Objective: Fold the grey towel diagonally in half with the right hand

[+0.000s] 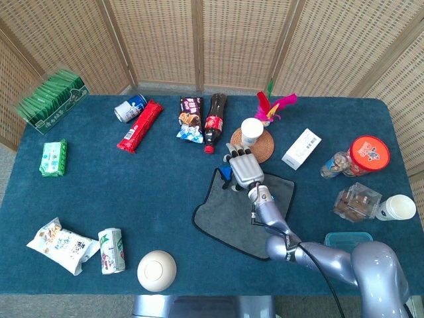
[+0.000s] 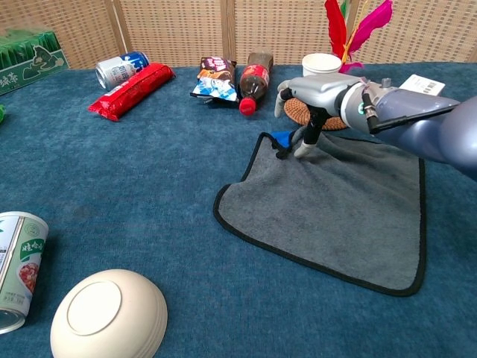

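Grey towel (image 2: 328, 216) lies flat on the blue tabletop (image 2: 134, 194), black-edged, its far-left corner turned over, showing the blue underside (image 2: 282, 139). My right hand (image 2: 317, 97) hovers above that corner with a fingertip (image 2: 302, 150) reaching down just beside the blue patch; I cannot tell whether it has pinched the cloth yet. The opposite corner lies toward me and to the right, so the fold runs that way. My left hand is out of sight. Some labels are readable.

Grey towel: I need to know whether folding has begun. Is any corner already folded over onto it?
Yes, a little. In the chest view the grey towel lies mostly flat under the right hand, with a little of its far-left corner folded over.
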